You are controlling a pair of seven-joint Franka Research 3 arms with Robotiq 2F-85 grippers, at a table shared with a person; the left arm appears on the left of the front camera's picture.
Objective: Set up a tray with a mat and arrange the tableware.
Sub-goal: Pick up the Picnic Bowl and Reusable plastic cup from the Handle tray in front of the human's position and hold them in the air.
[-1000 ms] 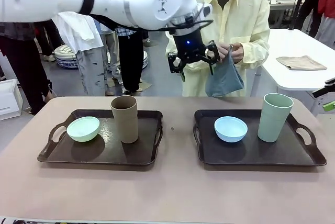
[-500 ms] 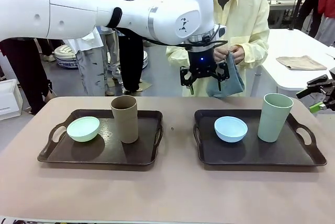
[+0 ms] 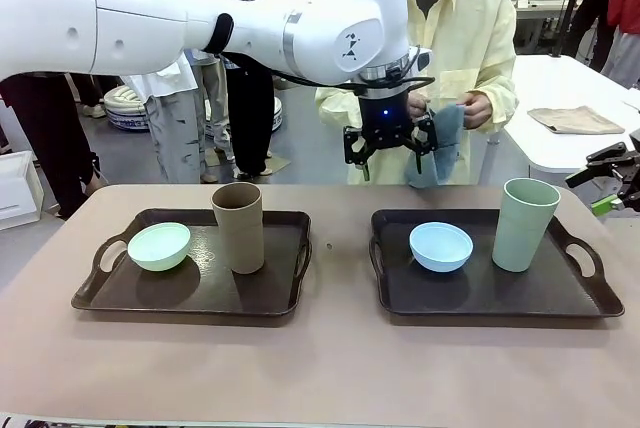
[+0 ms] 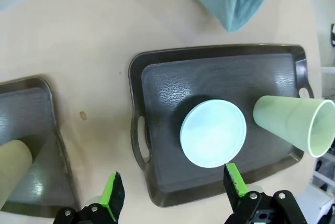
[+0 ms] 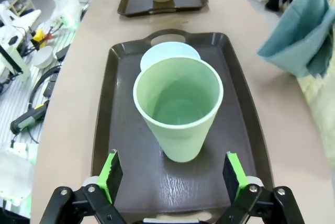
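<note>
A person across the table holds a teal cloth mat [image 3: 447, 138] in both hands. My left gripper [image 3: 392, 155] hangs open just left of it, high over the table, with nothing between its fingers [image 4: 113, 191]. The right tray [image 3: 495, 286] carries the light blue bowl [image 3: 441, 246] and the pale green tumbler [image 3: 525, 224]. On the left tray [image 3: 190, 293] stand the mint green bowl [image 3: 159, 246] and the brown tumbler [image 3: 238, 228]. My right gripper [image 3: 606, 184] is open at the right edge, facing the pale green tumbler [image 5: 178, 109] from a short way off.
A white side table [image 3: 575, 88] with a folded beige cloth [image 3: 575, 120] stands at the back right. Bare tabletop [image 3: 330, 368] runs between the trays and along the near edge. People stand behind the far side.
My left gripper swung right, down beside the person's cloth, then held still. The person began spreading out the cloth. My right gripper came slightly further into the front view at the right edge.
</note>
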